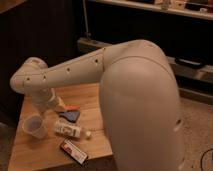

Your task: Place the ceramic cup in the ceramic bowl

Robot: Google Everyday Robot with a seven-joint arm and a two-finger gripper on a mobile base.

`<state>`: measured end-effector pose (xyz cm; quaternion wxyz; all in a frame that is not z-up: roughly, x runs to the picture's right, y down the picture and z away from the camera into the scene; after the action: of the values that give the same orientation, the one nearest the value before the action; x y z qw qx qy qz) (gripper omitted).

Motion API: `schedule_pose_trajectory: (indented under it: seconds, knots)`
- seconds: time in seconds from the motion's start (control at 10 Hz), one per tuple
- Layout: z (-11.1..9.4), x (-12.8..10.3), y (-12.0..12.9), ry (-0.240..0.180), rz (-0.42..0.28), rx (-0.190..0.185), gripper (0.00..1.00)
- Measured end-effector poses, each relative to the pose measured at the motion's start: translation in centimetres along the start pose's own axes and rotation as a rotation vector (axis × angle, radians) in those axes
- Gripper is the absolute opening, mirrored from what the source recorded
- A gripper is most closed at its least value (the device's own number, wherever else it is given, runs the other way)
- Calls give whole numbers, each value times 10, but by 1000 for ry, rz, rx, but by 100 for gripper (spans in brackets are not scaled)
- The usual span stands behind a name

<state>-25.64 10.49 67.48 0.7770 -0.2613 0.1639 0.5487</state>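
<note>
The ceramic cup (34, 126), a small pale tapered tumbler, stands upright near the left edge of the wooden table (30, 155). My gripper (49, 103) hangs from the wrist just above and to the right of the cup, close to it but not around it. The black ceramic bowl is hidden behind my large pale arm (135, 100), which covers the right part of the table.
A white bottle with a small cap (68, 130) lies on its side right of the cup. A dark flat packet (73, 151) lies near the front edge. A blue and orange item (70, 113) lies behind the bottle. Dark shelving stands behind the table.
</note>
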Motion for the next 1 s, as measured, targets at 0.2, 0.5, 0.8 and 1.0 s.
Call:
schedule_pose_trajectory:
  seconds: [0.2, 0.5, 0.8, 1.0]
  knots:
    - [5, -1, 11, -4, -23, -23, 65]
    - [16, -6, 25, -3, -55, -28, 65]
    - [32, -11, 36, 12, -79, -30, 65]
    - [43, -14, 38, 23, -92, -29, 65]
